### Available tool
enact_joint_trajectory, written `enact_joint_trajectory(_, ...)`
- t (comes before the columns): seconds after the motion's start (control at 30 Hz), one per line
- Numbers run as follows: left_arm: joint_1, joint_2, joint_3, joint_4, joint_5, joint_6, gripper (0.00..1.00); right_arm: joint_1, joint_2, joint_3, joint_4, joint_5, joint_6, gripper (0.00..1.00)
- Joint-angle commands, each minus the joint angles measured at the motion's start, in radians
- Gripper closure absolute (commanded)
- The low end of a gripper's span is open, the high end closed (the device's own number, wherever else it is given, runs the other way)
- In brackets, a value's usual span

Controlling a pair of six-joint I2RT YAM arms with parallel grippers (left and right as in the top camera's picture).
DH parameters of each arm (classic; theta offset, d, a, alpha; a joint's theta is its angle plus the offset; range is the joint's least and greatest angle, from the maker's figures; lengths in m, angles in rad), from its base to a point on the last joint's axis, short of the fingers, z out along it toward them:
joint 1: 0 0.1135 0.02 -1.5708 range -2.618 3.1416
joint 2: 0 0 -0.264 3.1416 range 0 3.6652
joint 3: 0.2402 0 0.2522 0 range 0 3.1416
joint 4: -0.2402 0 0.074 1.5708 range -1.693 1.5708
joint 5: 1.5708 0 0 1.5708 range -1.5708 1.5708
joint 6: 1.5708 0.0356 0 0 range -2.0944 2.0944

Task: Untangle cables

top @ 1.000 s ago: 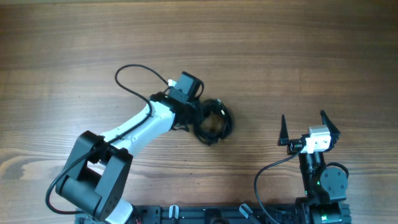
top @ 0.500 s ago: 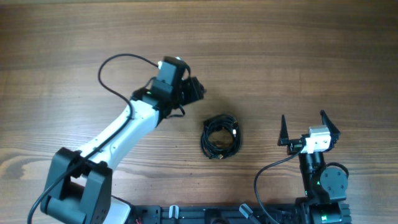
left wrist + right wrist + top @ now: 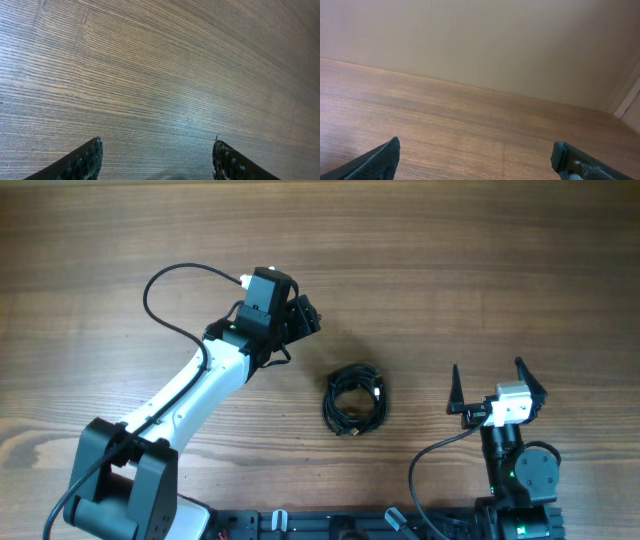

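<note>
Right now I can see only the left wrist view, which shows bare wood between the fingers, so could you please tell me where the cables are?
Observer: The cables lie in one coiled bundle on the table. They are apart from the left gripper, toward the right arm's side and nearer the robot bases.
Operator: Thank you. Is the other gripper holding any of them?
Observer: No, the right gripper stands open and empty, to the right of the bundle and not touching it.
Operator: Is any plug showing?
Observer: Yes, a small pale plug tip shows at the bundle's right edge.
</note>
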Motion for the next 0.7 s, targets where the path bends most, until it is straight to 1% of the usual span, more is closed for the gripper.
enact_joint_trajectory(0.0,0.002,-0.007,0.005,0.000,-0.018,0.005,0.27,-0.005,-0.009,-0.001,0.002,-0.016,-0.002,0.00)
enact_joint_trajectory(0.67,0.002,-0.007,0.005,0.000,-0.017,0.005,0.25,-0.005,-0.009,-0.001,0.002,-0.017,-0.002,0.00)
